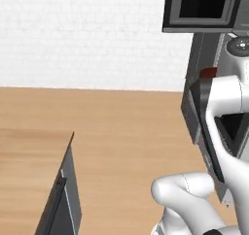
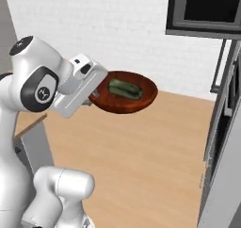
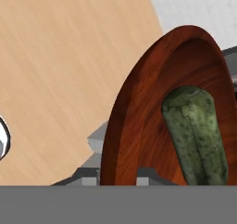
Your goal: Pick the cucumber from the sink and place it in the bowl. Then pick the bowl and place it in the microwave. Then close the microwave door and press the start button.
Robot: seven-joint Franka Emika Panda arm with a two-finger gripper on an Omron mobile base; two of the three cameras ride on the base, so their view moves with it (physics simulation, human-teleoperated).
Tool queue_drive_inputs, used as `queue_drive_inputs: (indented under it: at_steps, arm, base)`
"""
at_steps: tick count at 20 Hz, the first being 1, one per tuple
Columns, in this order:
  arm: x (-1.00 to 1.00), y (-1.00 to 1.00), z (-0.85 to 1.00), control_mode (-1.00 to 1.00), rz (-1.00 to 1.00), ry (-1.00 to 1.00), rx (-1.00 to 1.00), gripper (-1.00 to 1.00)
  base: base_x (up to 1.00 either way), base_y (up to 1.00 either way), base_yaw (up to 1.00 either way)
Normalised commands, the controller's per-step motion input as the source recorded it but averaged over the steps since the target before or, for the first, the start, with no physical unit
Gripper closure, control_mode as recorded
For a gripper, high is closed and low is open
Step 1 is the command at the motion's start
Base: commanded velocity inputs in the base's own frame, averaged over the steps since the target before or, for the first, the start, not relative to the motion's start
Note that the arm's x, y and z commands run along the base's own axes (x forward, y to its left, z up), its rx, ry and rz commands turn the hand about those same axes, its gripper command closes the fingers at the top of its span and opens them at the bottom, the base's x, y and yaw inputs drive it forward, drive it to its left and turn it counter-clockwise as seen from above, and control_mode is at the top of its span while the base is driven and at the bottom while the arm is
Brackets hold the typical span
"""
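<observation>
Gripping the rim of the bowl (image 2: pixel 123 98), the pincer (image 2: pixel 92 98) pinched the near edge and held the bowl in the air above the wood-grain floor (image 2: pixel 141 156). The bowl was round, shallow, glossy and reddish-brown. The cucumber (image 2: pixel 124 89) lay inside it: a stubby, dark green cylinder with rounded ends and a mottled skin. No legible writing or brand marks appeared on the bowl or the cucumber. The wall (image 2: pixel 117 29) behind was white brick.
</observation>
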Motion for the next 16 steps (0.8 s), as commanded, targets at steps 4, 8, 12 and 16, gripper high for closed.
queue_drive_inputs:
  at_steps: [4, 8, 12, 16]
  arm:
    - [0.00, 0.00, 0.00, 1.00, 0.00, 0.00, 0.00, 1.00]
    - [0.00, 0.00, 0.00, 1.00, 0.00, 0.00, 0.00, 1.00]
    - [0.00, 0.00, 0.00, 1.00, 0.00, 0.00, 0.00, 1.00]
    - [0.00, 0.00, 0.00, 1.00, 0.00, 0.00, 0.00, 1.00]
  base:
    - [0.65, 0.18, -0.62]
    - [0.63, 0.42, -0.65]
    - [0.75, 0.71, -0.68]
    - [0.63, 0.82, -0.68]
